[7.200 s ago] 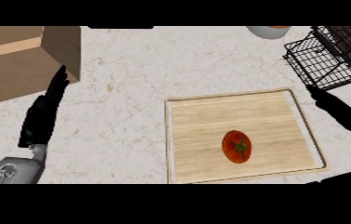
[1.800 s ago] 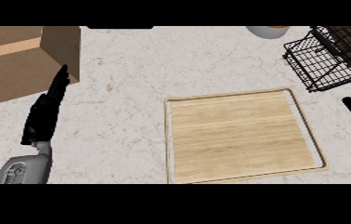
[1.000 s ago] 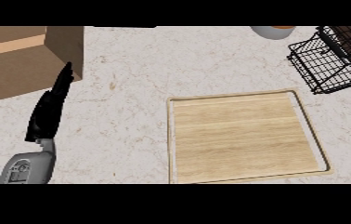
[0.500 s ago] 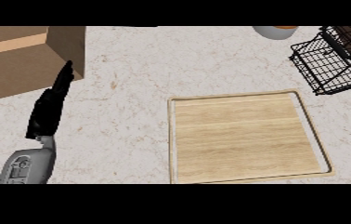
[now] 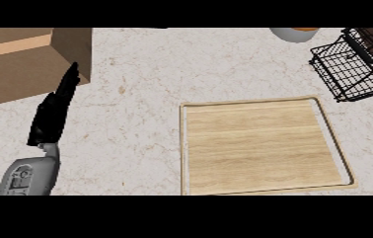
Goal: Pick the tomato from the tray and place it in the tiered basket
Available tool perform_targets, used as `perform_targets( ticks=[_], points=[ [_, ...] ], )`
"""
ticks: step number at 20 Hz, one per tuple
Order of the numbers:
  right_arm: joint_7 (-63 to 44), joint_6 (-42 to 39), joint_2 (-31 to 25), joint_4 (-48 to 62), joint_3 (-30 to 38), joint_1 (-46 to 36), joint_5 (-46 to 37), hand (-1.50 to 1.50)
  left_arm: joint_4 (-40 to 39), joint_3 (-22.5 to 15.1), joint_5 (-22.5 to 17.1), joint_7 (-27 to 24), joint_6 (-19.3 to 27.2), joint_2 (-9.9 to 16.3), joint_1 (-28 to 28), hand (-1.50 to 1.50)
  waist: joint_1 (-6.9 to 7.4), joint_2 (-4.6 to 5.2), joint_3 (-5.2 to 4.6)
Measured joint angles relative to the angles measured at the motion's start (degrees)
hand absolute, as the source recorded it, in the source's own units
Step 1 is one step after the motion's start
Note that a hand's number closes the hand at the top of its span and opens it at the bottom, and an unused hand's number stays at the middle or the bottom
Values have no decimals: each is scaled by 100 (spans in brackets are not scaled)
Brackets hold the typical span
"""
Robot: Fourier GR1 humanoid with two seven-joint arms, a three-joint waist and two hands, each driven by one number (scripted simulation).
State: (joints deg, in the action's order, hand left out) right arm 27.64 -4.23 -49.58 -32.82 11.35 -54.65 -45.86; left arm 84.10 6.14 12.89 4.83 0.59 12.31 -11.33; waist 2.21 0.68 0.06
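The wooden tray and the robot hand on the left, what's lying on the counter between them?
Nothing: in the head view, only bare speckled counter separates the left robot hand from the wooden tray.

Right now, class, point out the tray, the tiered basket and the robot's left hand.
tray [image 5: 258,143], head view, on its bare wooden floor.
tiered basket [image 5: 342,69], head view, on its black wire side.
left hand [image 5: 55,108], head view, on the back of the hand.
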Motion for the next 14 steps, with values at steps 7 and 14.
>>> perform_targets(
  ticks=[7, 14],
  points=[
    [38, -509, 80, 1150, 130, -288, 39, -150, 16, 8, -1, -143, -14, -8, 113, 0, 23, 14, 1],
    [335, -650, -28, 1825, 553, -409, 345, -150, -34, -14, 47, -81, 36, -64, 7, 0, 10, 10, -8]
  ],
)
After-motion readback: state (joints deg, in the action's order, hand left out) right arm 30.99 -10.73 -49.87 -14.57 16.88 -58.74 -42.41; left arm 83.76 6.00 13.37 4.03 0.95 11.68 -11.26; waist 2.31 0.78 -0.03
